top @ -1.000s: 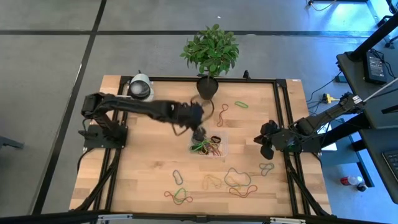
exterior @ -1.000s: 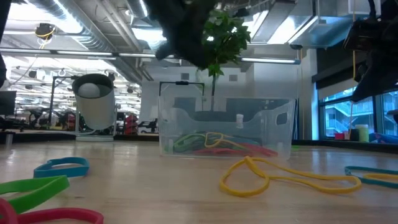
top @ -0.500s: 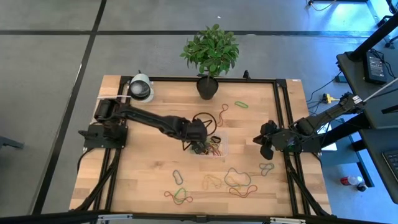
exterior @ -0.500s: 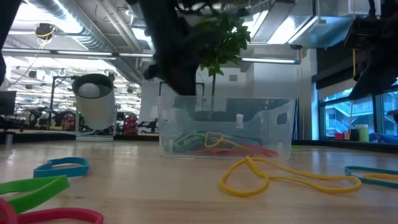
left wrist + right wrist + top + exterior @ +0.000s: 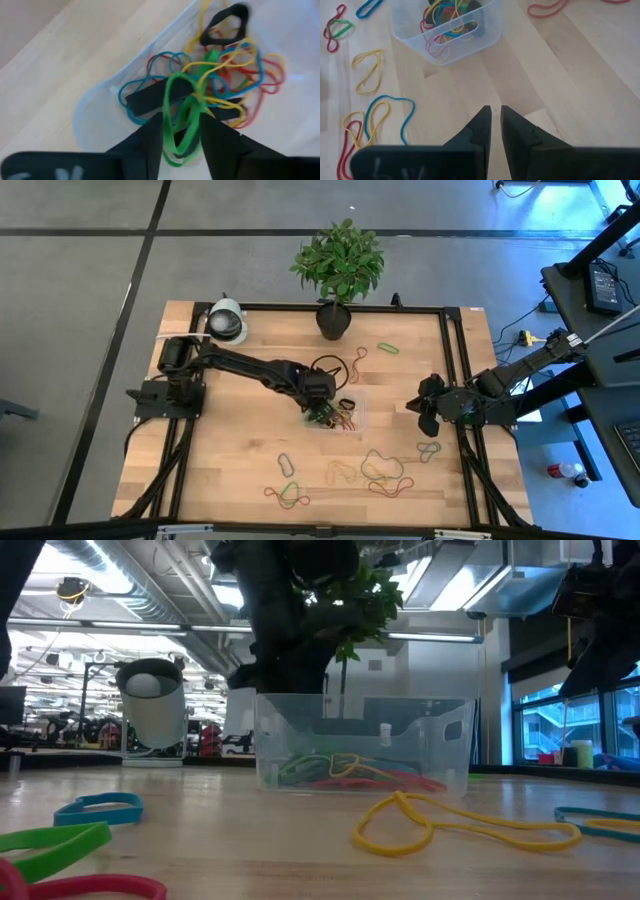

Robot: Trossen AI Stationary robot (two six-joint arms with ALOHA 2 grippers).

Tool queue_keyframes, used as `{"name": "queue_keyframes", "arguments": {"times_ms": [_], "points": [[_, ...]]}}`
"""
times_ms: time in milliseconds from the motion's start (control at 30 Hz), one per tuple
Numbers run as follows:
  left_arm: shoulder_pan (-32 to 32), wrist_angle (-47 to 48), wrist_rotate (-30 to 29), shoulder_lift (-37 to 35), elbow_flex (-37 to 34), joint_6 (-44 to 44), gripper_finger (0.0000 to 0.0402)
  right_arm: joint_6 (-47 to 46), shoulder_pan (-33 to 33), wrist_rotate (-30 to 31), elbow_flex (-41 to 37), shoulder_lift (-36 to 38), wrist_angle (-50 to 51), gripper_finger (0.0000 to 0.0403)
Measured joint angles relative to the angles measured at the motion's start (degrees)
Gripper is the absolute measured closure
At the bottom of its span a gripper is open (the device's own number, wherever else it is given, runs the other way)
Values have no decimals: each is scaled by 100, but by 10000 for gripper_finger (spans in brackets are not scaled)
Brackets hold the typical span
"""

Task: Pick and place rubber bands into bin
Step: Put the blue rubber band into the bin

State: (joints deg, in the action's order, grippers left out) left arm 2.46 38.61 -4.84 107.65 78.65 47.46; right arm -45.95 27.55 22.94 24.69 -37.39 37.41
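Note:
The bin (image 5: 352,420), a small clear tray, stands mid-table and holds a tangle of rubber bands (image 5: 225,75) in red, blue, yellow, green and black. My left gripper (image 5: 181,135) hangs over the bin's left end (image 5: 320,412), fingers pointing down and open. A green band (image 5: 180,100) loops up between them from the pile. More rubber bands (image 5: 385,470) lie loose on the wood toward the near edge. My right gripper (image 5: 428,412) waits near the table's right edge, slightly open, with nothing between its fingers (image 5: 496,117). My left gripper stands open astride the green band's loop (image 5: 172,125), coming from above. Whether either finger touches the band I cannot tell. The band's lower part lies among the others in the bin.
A potted plant (image 5: 338,265) stands at the far edge and a white round device (image 5: 227,321) at the far left. Loose bands lie at the near left (image 5: 290,492), the far right (image 5: 387,348) and close to the low camera (image 5: 440,825). Black rails (image 5: 455,380) frame the table.
My left gripper has come down from above the bin's far side into the bin's mouth, moving a little toward the table's near edge. The right arm has kept still.

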Motion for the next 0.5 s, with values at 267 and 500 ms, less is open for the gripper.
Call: {"name": "queue_keyframes", "arguments": {"times_ms": [267,500], "points": [[0,1,-2,-541,2,-9,259,124,0,0,0,0,-3,357],[36,123,-107,-1153,4,-665,272,-312,2,0,8,0,-67,370]]}}
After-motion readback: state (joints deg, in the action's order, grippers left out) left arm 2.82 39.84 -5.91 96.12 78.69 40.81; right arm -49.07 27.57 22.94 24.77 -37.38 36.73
